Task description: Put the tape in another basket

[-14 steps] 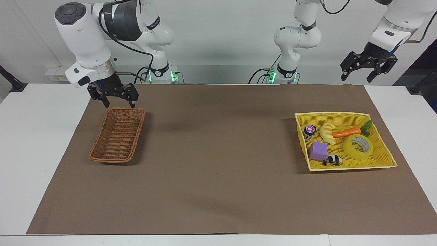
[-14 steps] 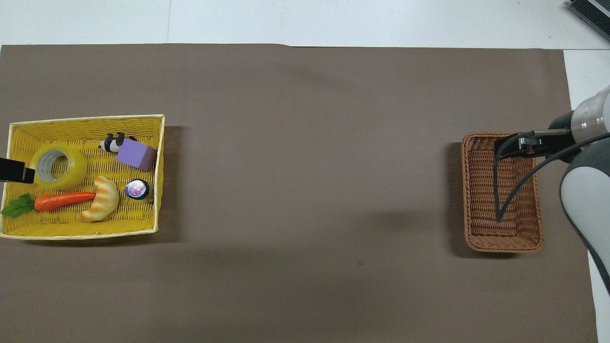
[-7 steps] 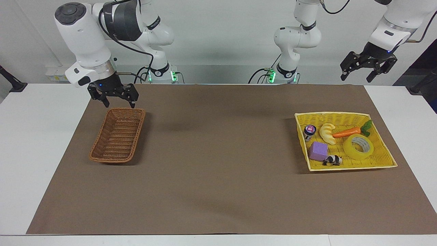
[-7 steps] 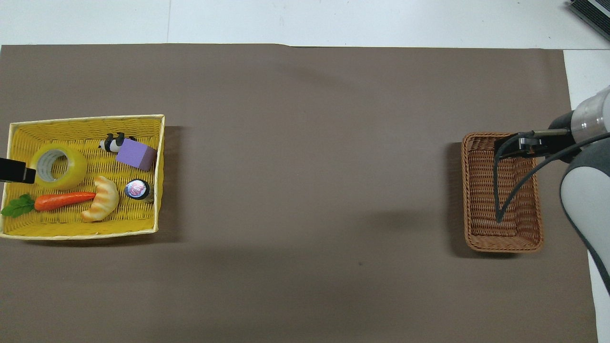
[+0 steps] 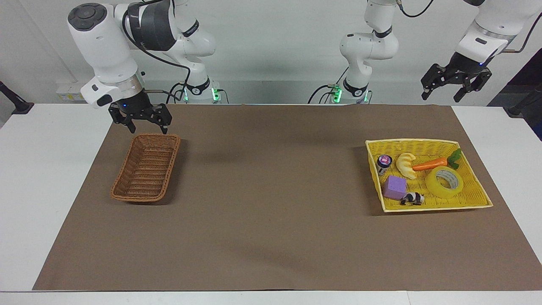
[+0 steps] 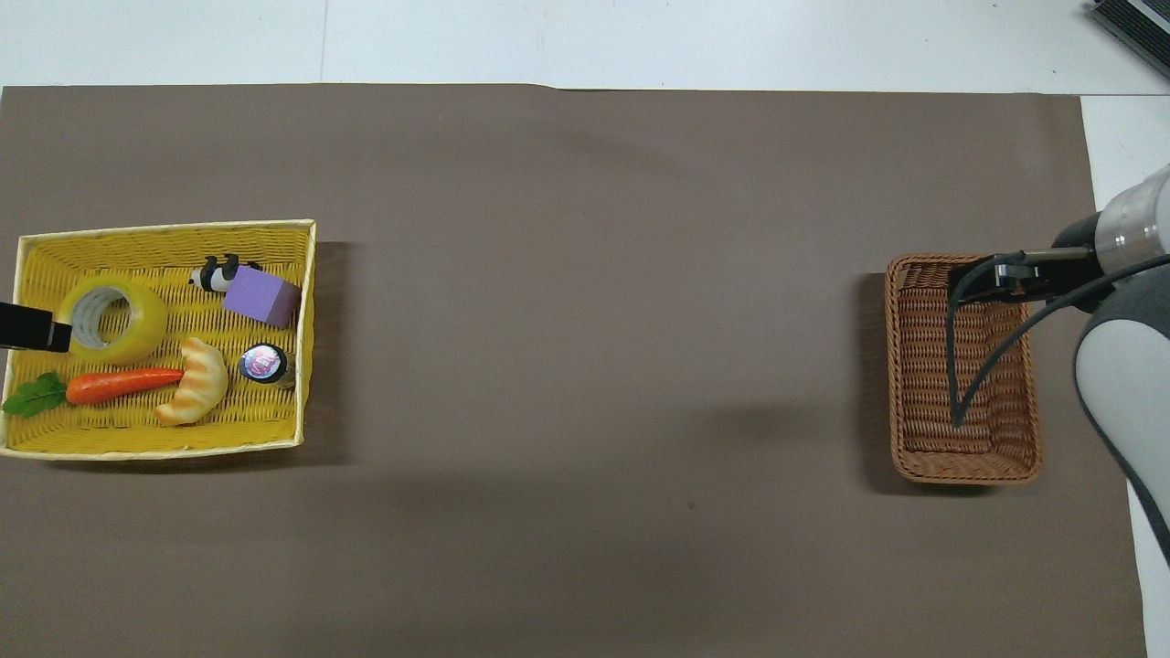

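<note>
Resting flat: tape (image 5: 444,181) in yellow tray-basket (image 5: 474,202), left arm's end of worktop (image 5: 51,178), beside carrot (image 5: 430,163), near croissant (image 5: 406,165), purple block (image 5: 395,187), panda figure (image 5: 413,198), small jar (image 5: 384,162). Brown wicker basket (image 5: 146,173): right arm's end. Left hand (image 5: 455,82): released, raised high over yellow tray-basket. Right hand (image 5: 141,119): released, high over wicker basket's end farthest from robots.

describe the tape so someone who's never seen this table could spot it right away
Find the yellow basket at the left arm's end of the table. The tape lies flat in it, beside the carrot and farther from the robots than it. It is the only ring there: translucent yellow with a pale core.
</note>
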You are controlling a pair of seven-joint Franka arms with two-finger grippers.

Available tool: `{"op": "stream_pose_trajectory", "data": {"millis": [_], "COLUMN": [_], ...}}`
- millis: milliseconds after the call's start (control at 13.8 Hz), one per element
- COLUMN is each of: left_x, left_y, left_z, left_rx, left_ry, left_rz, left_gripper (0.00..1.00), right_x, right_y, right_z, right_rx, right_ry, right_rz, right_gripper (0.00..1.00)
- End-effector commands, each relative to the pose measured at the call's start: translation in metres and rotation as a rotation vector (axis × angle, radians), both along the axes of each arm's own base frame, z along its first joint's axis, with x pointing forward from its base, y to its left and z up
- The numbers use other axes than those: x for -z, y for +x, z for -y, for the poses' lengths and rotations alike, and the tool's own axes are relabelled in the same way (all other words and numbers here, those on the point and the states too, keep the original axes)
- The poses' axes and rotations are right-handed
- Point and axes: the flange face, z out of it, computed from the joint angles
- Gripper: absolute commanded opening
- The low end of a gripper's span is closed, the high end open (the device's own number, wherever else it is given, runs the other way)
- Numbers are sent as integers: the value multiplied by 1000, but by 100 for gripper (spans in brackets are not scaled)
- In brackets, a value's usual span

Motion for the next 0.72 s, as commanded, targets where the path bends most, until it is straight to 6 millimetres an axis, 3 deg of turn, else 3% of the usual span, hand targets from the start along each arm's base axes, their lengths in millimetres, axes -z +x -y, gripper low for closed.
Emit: {"op": "stream_pose_trajectory", "data": {"millis": [0, 652], "left_x": [-2, -1], "left_y": [-8, -7], "left_z": [1, 3], "left_rx": [-8, -6], "left_ry": [11, 10], "left_rz": [4, 13], "left_gripper": [100, 100], "right_x": [-3, -3], "right_y": [-2, -2], "right_z": [3, 3], "right_rx": [-5, -5], "right_ry": [14, 15], "right_rz": [9, 9], "right_gripper": [100, 100]}}
